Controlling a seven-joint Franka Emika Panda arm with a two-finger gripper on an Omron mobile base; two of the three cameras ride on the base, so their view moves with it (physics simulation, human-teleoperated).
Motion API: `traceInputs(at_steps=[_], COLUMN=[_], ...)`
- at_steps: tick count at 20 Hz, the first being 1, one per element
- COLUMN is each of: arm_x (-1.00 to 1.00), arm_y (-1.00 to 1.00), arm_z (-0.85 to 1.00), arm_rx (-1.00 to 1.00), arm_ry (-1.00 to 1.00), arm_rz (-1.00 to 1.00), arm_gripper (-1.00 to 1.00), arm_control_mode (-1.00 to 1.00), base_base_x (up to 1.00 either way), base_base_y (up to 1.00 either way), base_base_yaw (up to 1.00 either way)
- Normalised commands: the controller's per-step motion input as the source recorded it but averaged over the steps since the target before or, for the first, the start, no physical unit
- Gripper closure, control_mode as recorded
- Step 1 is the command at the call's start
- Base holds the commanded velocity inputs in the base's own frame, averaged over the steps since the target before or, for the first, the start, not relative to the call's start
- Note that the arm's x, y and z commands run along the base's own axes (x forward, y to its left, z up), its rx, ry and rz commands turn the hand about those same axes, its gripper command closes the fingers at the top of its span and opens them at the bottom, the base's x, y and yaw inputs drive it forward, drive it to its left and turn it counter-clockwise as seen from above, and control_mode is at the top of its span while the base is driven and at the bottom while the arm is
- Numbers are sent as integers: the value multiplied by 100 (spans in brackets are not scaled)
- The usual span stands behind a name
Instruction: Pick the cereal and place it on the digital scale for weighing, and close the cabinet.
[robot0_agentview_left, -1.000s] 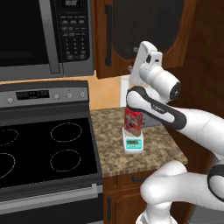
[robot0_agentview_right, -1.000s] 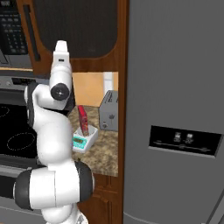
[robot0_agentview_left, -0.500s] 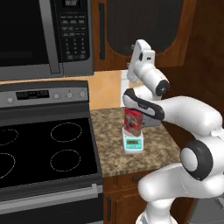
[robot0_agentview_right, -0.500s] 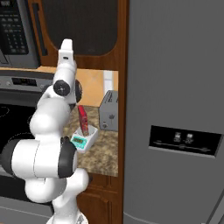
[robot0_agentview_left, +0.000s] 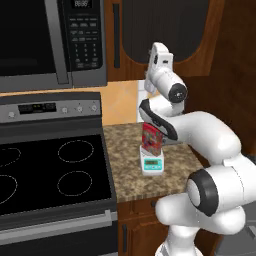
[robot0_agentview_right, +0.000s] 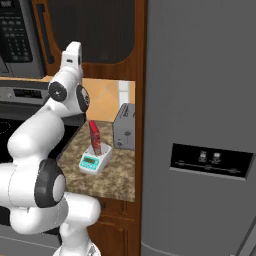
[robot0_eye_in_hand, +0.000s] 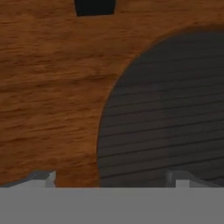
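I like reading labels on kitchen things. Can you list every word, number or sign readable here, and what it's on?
None can be read.
Microwave: keypad and display marks, too blurred.
Stove control panel: a display, blurred.
Digital scale: display digits too small.
Cereal box: speckled print, no legible words.
Fridge dispenser panel: two small symbols, unreadable.

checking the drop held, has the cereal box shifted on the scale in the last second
No. The cereal stands upright on the digital scale, same spot beside the stove as before.
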Motion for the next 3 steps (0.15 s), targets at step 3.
traceInputs(at_steps=[3], arm_x=[66], arm_y=[-31], arm_z=[0], arm_rx=[0], arm_ry=[0], arm_rz=[0], arm_gripper=[-100], arm_control_mode=[-100], base_base_x=[0], base_base_y=[0], base_base_yaw=[0])
